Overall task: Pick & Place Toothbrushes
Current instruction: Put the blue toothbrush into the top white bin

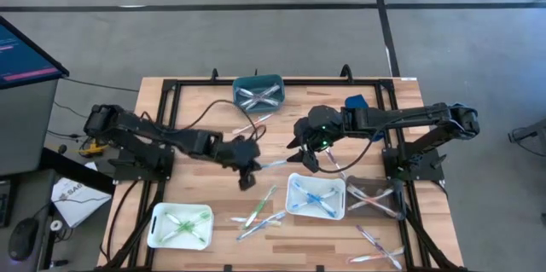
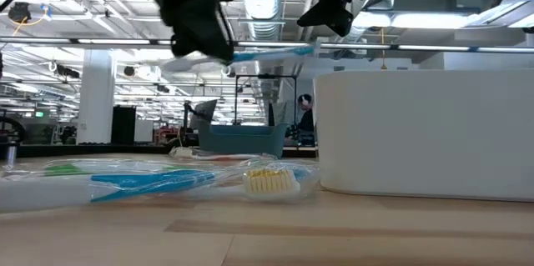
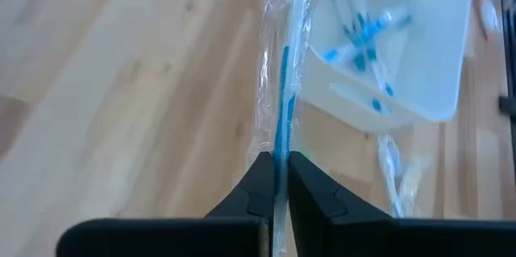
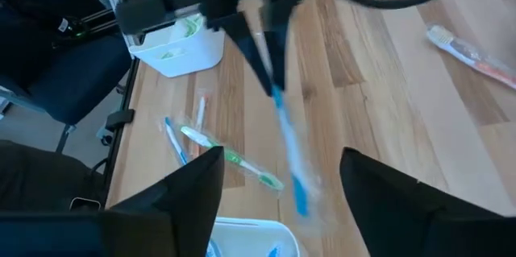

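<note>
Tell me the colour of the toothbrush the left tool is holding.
Blue, in a clear wrapper; the toothbrush shows best in the left wrist view.

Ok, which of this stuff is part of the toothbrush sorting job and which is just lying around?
Job: blue toothbrush held by the left end effector; loose toothbrushes; white tray of blue ones; green-brush tray; teal tray; brown tray.
Lying about: monitor; mouse.
</note>
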